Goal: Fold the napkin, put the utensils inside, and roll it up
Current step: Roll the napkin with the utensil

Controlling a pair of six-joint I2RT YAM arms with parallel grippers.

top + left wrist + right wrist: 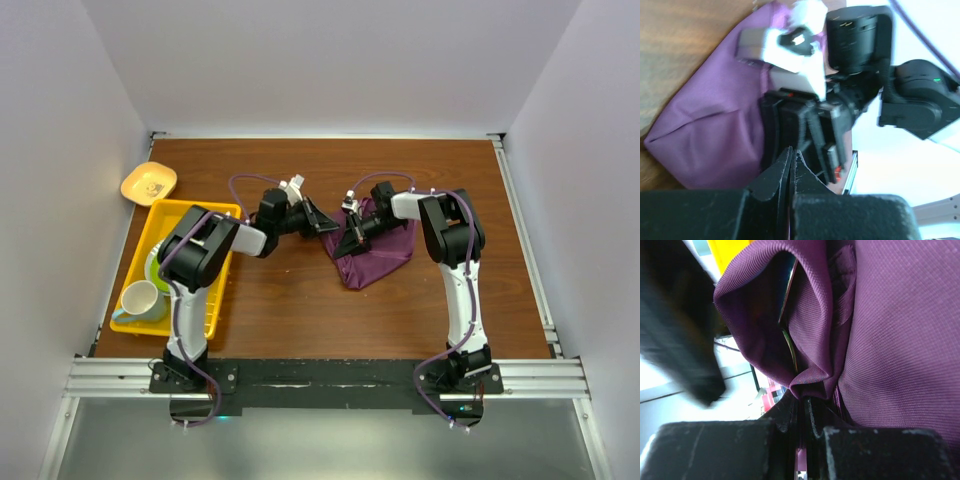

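The plum-purple napkin (378, 252) lies bunched on the wooden table, right of centre. My right gripper (352, 236) is shut on a fold of the napkin (890, 340) at its left edge, shown close in the right wrist view (802, 401). A thin metal utensil (789, 342) shows inside the raised fold. My left gripper (328, 222) meets the same napkin edge from the left. Its jaws (791, 154) are pressed together, with nothing between them. The napkin (715, 115) fills the left of that view, and the right arm's wrist (860, 45) is just beyond.
A yellow basket (222, 300) at the left table edge holds a green plate (153, 268) and a white mug (140, 299). A small yellow dish (148, 183) sits behind it. White walls enclose the table on three sides.
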